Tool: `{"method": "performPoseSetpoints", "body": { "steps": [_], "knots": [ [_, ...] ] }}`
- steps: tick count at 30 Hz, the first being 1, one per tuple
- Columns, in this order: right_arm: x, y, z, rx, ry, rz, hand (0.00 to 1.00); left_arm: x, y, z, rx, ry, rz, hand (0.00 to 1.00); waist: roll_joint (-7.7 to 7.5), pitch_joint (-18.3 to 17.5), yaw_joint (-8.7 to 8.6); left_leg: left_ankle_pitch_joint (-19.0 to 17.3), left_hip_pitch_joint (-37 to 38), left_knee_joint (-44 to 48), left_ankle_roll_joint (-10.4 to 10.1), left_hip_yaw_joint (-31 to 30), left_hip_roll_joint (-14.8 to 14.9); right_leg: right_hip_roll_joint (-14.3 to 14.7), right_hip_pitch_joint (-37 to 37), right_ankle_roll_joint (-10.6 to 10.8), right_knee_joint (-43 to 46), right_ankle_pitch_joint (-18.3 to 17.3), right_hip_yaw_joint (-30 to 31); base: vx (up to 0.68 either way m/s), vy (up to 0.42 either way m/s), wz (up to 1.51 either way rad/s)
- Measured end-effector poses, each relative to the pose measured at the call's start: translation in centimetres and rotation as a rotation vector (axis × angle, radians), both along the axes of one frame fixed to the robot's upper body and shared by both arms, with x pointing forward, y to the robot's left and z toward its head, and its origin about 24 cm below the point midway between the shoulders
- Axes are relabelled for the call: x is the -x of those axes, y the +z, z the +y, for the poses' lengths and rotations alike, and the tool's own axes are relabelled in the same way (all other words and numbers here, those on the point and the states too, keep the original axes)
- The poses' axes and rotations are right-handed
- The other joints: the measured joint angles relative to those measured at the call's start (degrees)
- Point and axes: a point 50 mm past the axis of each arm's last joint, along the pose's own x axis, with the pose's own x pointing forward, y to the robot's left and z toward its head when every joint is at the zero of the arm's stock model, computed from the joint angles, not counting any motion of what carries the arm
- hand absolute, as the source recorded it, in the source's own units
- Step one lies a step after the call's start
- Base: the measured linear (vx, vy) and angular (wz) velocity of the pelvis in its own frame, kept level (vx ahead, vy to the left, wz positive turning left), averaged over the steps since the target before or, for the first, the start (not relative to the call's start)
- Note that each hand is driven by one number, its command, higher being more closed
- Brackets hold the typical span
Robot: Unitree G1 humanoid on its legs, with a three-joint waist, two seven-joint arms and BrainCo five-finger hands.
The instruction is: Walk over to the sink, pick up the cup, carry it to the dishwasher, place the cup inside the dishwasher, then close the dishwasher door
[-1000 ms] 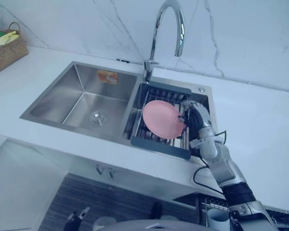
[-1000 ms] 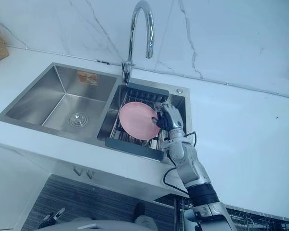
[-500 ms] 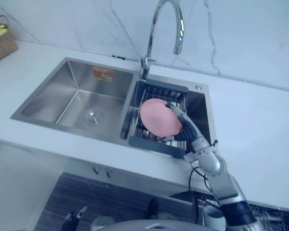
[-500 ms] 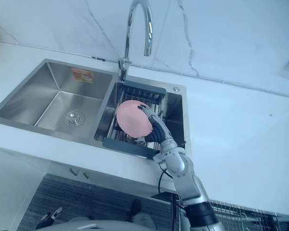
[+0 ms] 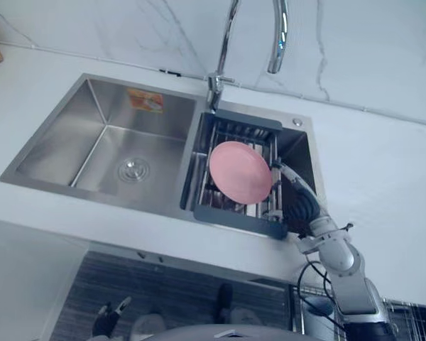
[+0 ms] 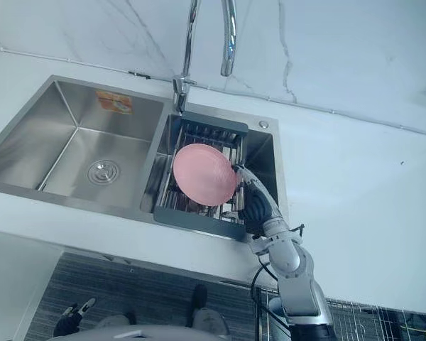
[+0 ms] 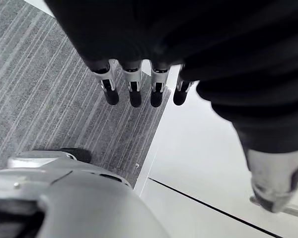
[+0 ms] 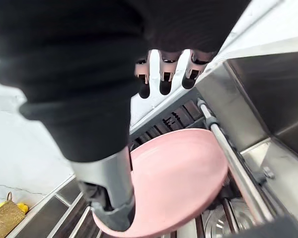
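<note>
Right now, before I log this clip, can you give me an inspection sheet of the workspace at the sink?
surface: white countertop with a steel double sink set in it.
job's things: pink plate lying nearly flat in the dark dish rack in the sink's right basin; it is a plate, not a cup.
clutter: orange sticker on the left basin's back wall.
hands: right hand open at the plate's right edge, thumb and fingers either side of it, contact unclear; left hand open, hanging over the floor.
cables: black cable looping beside the right arm.
surroundings: faucet, marble wall, grey striped floor.
</note>
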Motion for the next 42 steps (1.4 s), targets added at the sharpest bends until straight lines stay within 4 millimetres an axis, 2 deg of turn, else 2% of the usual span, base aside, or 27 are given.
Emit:
{"method": "performPoseSetpoints", "body": {
  "steps": [9,18,25,28,32,42],
  "knots": [
    [-0.6,0.4,1.4,0.118,0.038,-0.03,0.0,0.2,0.0,0.0,-0.009,-0.003,0.008,0.0,0.02,0.0,0.6,-0.4,0.7,0.3,0.5,1.7,0.1,-0.4,1.2,0.1,0.5,-0.8,0.0,-0.04,0.008,0.08],
    [-0.7,-0.4,2.2,0.212,0.056,-0.003,0.0,0.4,-0.1,-0.1,-0.011,-0.017,0.016,0.0,0.12,-0.4,1.21,0.5,1.1,-1.0,0.4,1.3,0.1,-0.7,1.4,0.4,0.4,-0.6,-0.6,-0.05,-0.004,0.03],
    [-0.9,-1.6,3.0,0.283,0.044,0.02,0.0,0.5,-0.1,-0.1,-0.019,-0.047,0.027,0.0,-0.02,-2.2,1.35,1.8,1.9,-3.5,0.0,0.6,-0.2,-0.6,1.5,0.5,-0.2,-0.6,-1.2,0.01,0.0,0.02],
    [-1.3,-1.6,3.2,0.295,0.032,0.013,0.0,0.4,-0.1,-0.1,-0.023,-0.065,0.029,0.0,-0.17,-2.3,1.35,1.9,1.8,-3.7,0.0,0.2,-0.2,-0.6,1.5,0.5,-0.2,-0.6,-1.5,-0.01,0.002,0.05],
    [-1.8,-3.3,3.2,0.325,-0.007,0.079,0.0,0.4,-0.1,-0.1,-0.023,-0.066,0.028,0.0,-0.27,-2.4,1.98,2.2,1.7,-3.9,0.1,0.1,-0.3,-0.5,1.5,0.5,-0.2,-0.6,-1.8,-0.03,-0.001,0.04],
    [-2.6,-4.7,3.7,0.343,-0.026,0.153,0.0,0.5,-0.1,0.0,-0.025,-0.066,0.031,0.0,-0.59,-2.6,2.43,3.7,1.9,-5.8,0.2,-1.5,-1.0,-0.9,1.5,0.5,-0.2,-0.6,-3.2,-0.02,0.004,0.08]
  ]
}}
